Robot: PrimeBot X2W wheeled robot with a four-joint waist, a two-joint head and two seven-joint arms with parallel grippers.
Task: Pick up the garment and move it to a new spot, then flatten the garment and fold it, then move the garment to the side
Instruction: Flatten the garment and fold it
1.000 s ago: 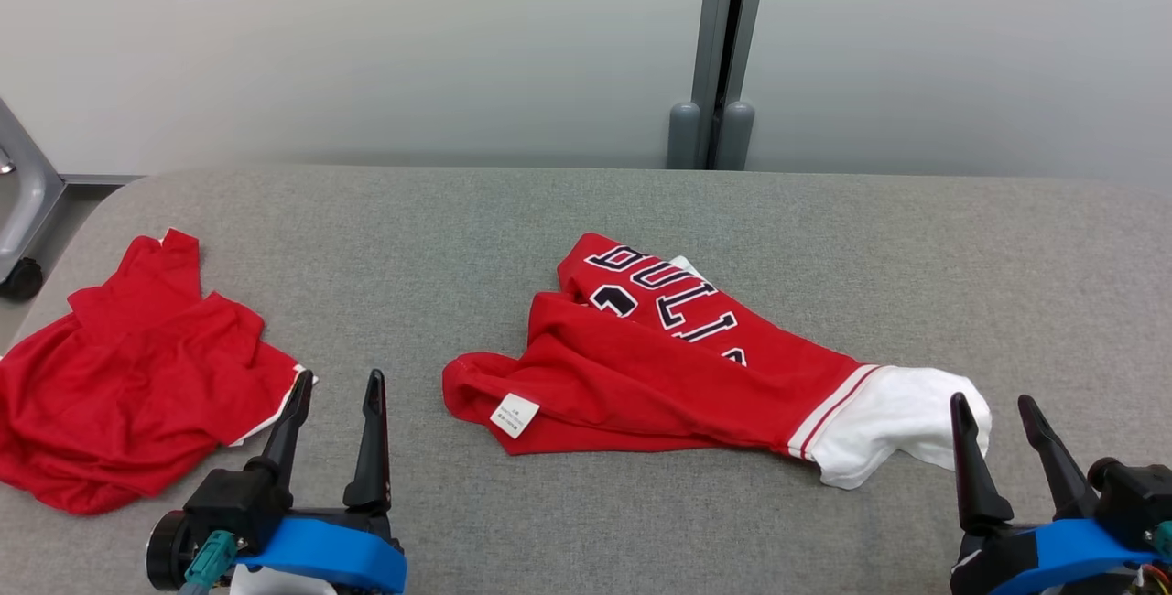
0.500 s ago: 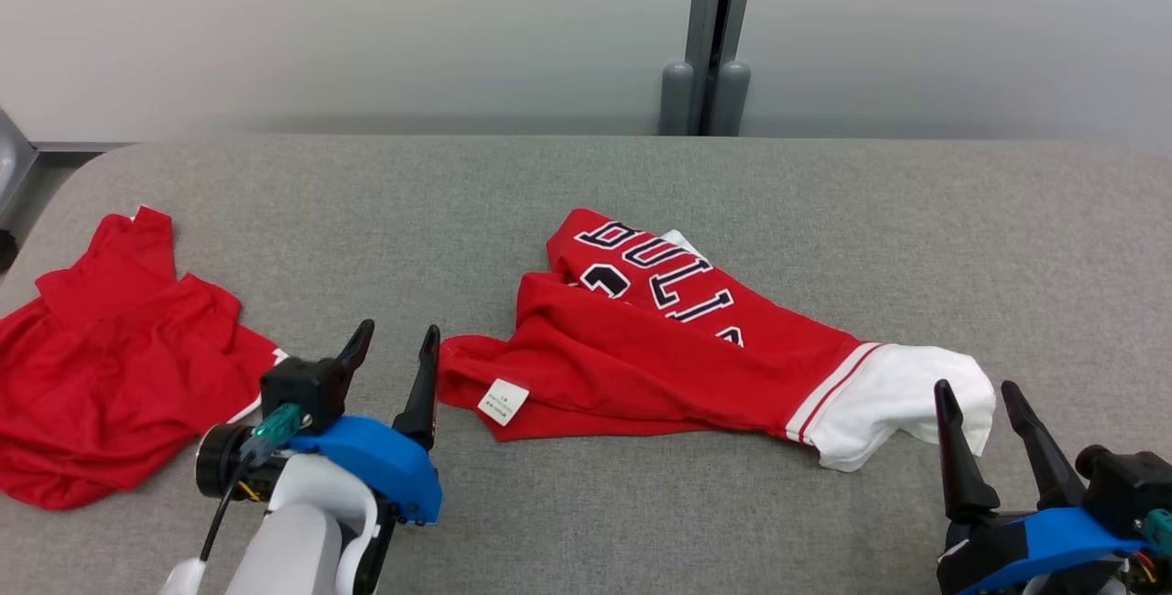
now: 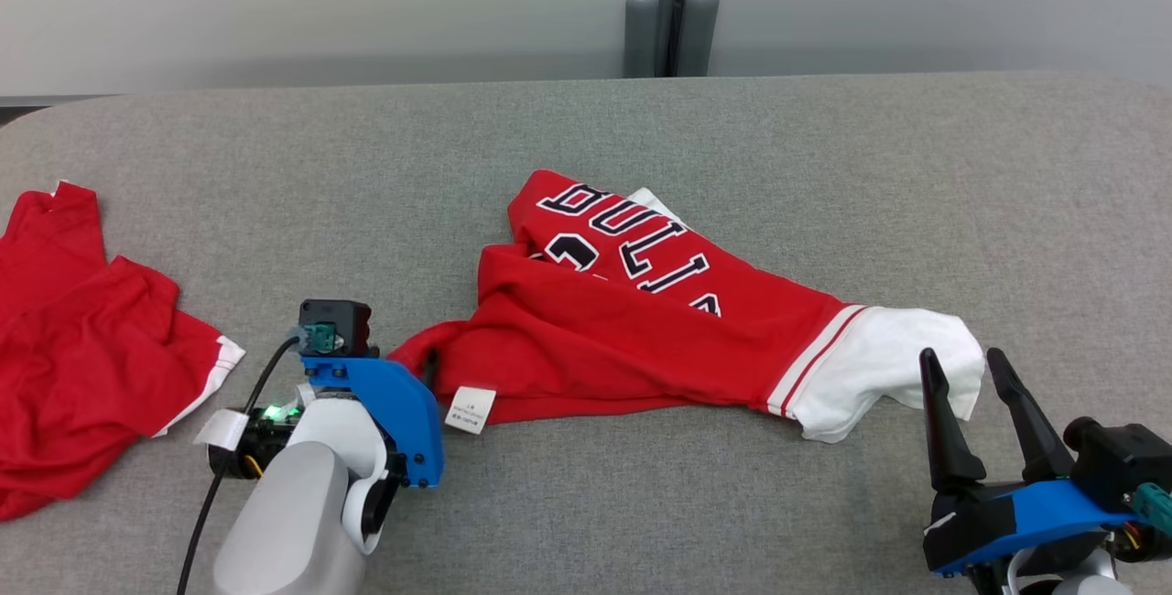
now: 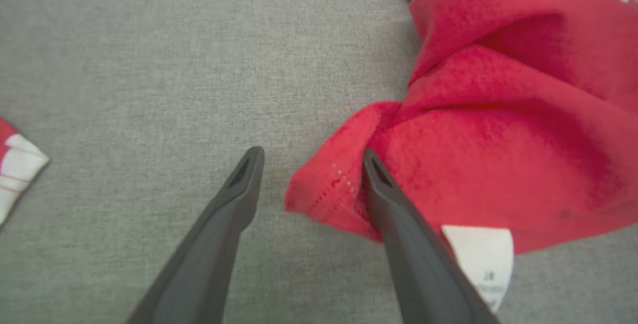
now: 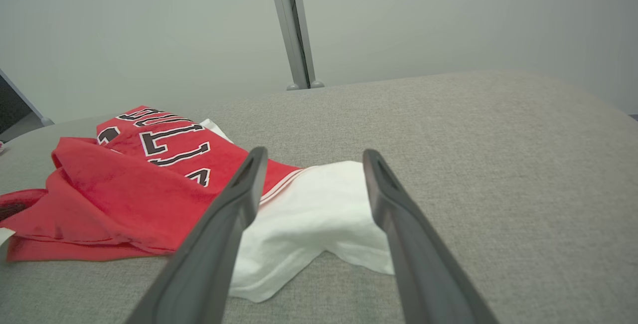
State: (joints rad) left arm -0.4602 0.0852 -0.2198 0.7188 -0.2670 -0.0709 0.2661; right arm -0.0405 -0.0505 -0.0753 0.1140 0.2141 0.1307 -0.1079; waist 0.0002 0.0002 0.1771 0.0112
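The garment (image 3: 632,348) is a red jersey with black-and-white lettering and a white sleeve (image 3: 879,366), lying crumpled mid-table. My left arm's blue wrist (image 3: 385,403) hangs over the garment's left tip, pointing down. In the left wrist view my left gripper (image 4: 310,157) is open, and the red hem corner (image 4: 324,189) lies between its fingers, against the right one. A white label (image 4: 481,259) sits just beside it. My right gripper (image 3: 961,357) stands open just in front of the white sleeve (image 5: 309,204), holding nothing.
A second red garment (image 3: 82,348) lies bunched at the table's left edge, and its white-trimmed corner (image 4: 15,174) shows in the left wrist view. The grey cloth tabletop (image 3: 824,165) stretches bare behind the jersey. A grey post (image 3: 668,9) stands at the wall.
The head camera has tilted down, shifting the whole picture. My left arm has swung right and tipped down, bringing its open fingers over the jersey's left tip. The right gripper has barely moved.
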